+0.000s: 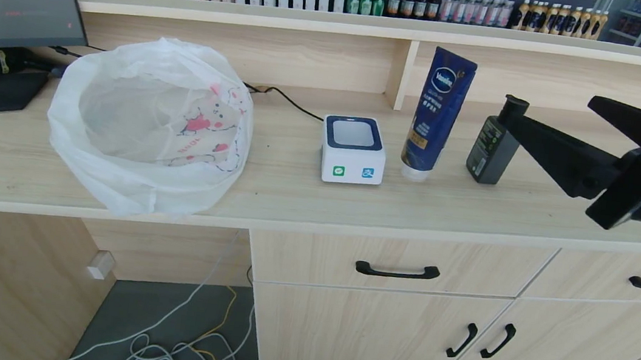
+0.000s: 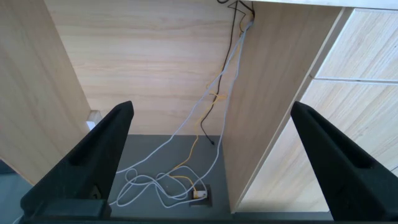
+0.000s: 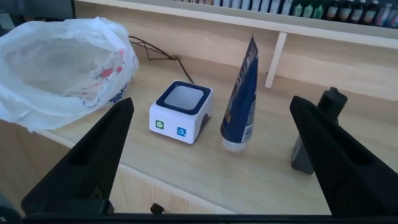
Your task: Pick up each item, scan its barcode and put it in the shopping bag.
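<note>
While spread wide, right hand (image 1: pixel 552 107) hangs by dark grey pump bottle (image 1: pixel 492 149) at 3 o'clock. Upright blue lotion tube (image 1: pixel 438 115), white cube scanner (image 1: pixel 353 150) and open white plastic shopping bag (image 1: pixel 150 122) run toward 9 o'clock on pale wooden surface (image 1: pixel 293 201). Left hand (image 2: pixel 211 109), spread, beneath surface.

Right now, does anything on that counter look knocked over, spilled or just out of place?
Nothing spilled or toppled. The blue tube and dark bottle stand upright near the scanner. Only the shopping bag looks a bit untidy: it slumps and seems to bulge over the counter at its front edge.
</note>
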